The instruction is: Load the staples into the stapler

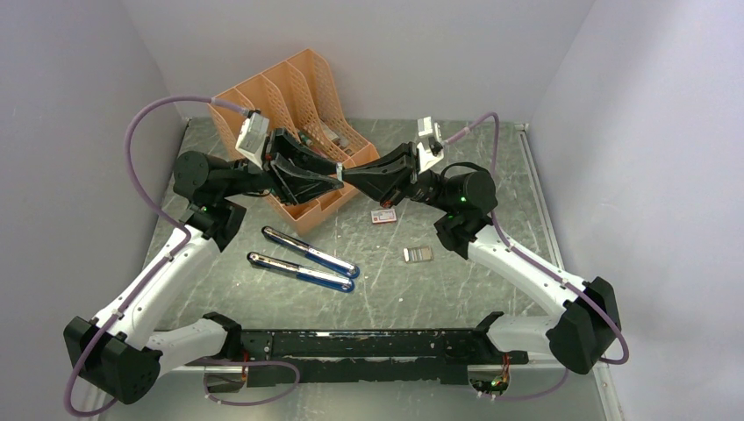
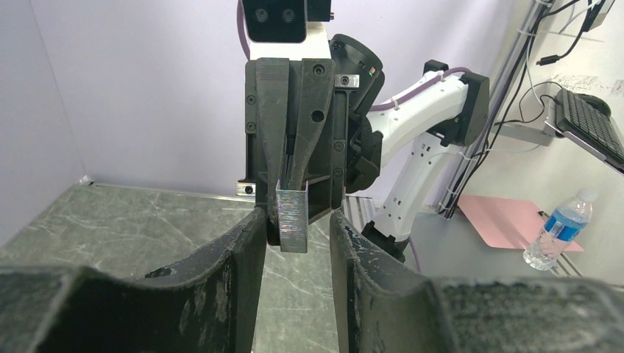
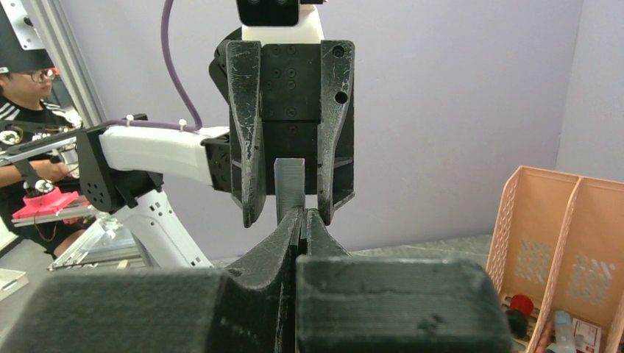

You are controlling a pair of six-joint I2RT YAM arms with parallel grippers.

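Note:
My right gripper (image 1: pixel 349 174) (image 3: pixel 303 218) is shut on a short silvery strip of staples (image 2: pixel 293 219) (image 3: pixel 289 187), held in the air in front of the orange organizer. Facing it tip to tip, my left gripper (image 1: pixel 335 174) (image 2: pixel 298 224) stands open. Its fingers (image 2: pixel 246 250) flank the strip, with a clear gap on the right side. The stapler (image 1: pixel 303 271) lies opened flat on the table below, with its two long blue-and-silver halves side by side. A second grey block of staples (image 1: pixel 418 254) rests on the table to the right, near a little white-and-red box (image 1: pixel 382 216).
An orange mesh file organizer (image 1: pixel 289 96) (image 3: pixel 552 243) stands at the back left, right behind the meeting grippers, with small items in its slots. Walls close in the table on the left, the back and the right.

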